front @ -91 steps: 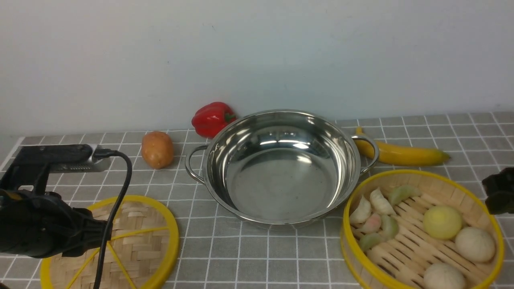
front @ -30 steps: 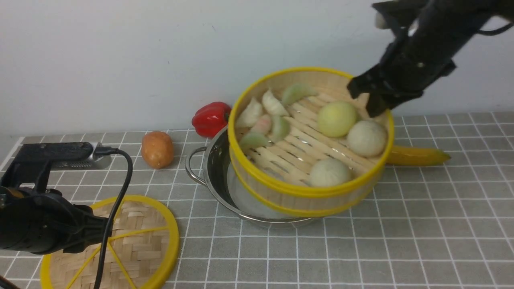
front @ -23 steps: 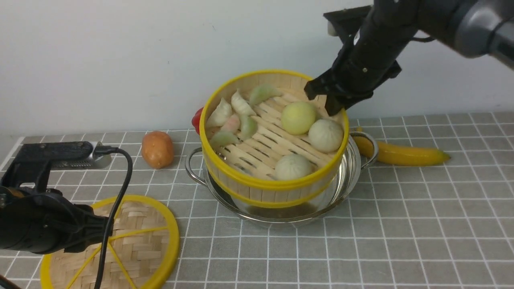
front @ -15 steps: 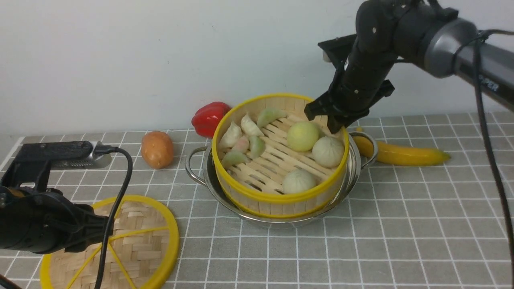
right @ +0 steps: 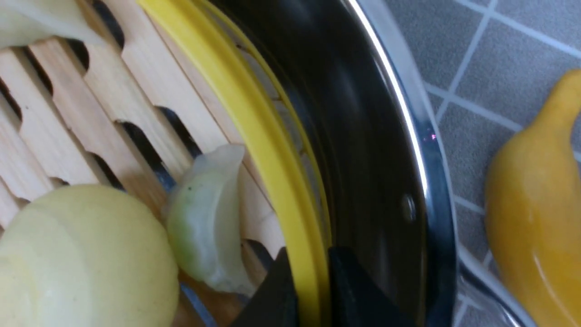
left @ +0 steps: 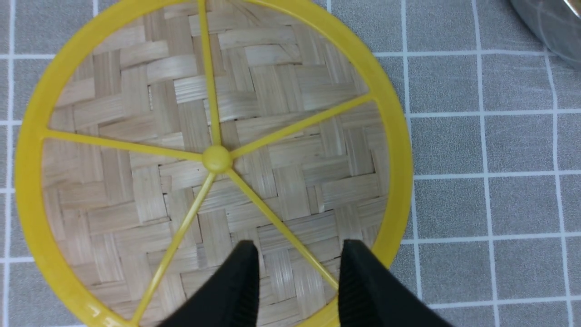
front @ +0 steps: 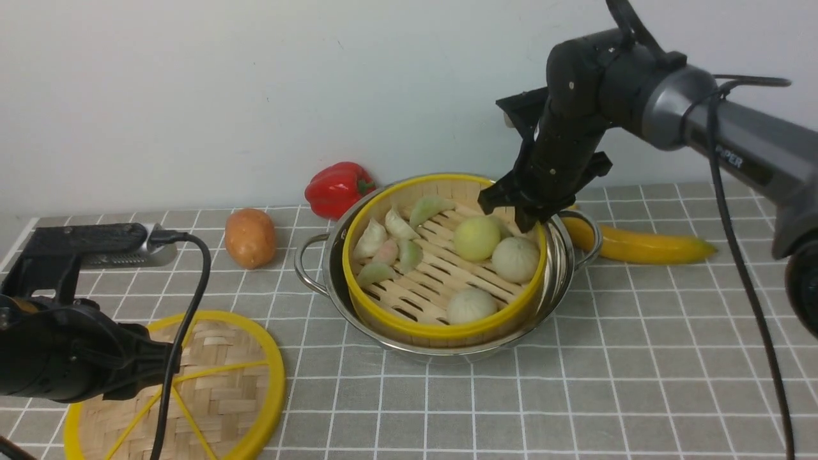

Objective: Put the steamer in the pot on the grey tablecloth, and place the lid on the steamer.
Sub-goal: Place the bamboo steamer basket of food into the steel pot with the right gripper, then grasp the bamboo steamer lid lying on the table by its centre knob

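Observation:
The steamer [front: 409, 322], a bamboo basket with a yellow rim, sits inside the steel pot [front: 561, 268] on the grey tablecloth [front: 639, 358]. It holds dumplings and buns. My right gripper [front: 527, 214] is shut on the steamer's far right rim [right: 254, 118], one finger inside and one outside. The pot's wall also shows in the right wrist view [right: 422, 159]. The lid [front: 211, 377], a flat woven disc with yellow spokes, lies at the front left. My left gripper [left: 297, 256] hovers open over the lid [left: 136, 91], near its edge.
A red pepper [front: 337, 187] and a potato [front: 250, 237] lie behind and left of the pot. A banana [front: 639, 246] lies to the pot's right and shows in the right wrist view [right: 531, 204]. A white wall stands behind.
My right gripper carried the steamer from the front right, lifted it over the pot and lowered it in. The left arm and lid have not moved.

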`<act>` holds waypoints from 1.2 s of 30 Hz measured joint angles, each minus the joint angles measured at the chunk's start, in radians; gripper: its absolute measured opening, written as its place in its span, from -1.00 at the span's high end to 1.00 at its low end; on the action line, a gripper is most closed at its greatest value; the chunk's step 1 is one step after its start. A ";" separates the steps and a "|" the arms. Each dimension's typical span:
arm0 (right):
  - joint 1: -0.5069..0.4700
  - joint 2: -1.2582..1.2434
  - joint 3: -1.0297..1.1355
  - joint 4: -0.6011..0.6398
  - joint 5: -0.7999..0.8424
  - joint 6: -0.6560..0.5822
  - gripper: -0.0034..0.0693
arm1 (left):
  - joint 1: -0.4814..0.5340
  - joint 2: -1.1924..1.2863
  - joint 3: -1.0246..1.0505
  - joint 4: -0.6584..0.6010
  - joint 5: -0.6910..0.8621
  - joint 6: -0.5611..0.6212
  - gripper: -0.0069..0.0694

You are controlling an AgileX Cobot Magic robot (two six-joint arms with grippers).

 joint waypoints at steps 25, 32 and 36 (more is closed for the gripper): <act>-0.002 0.021 -0.079 -0.018 0.022 0.004 -0.08 | 0.000 0.000 0.000 -0.002 -0.017 0.000 0.18; -0.002 -0.015 -0.199 -0.035 0.024 0.004 -0.21 | 0.000 0.001 0.000 -0.008 -0.064 0.000 0.18; -0.006 -0.109 -0.202 -0.036 0.025 0.004 -0.21 | 0.000 0.002 0.000 0.004 -0.097 -0.005 0.18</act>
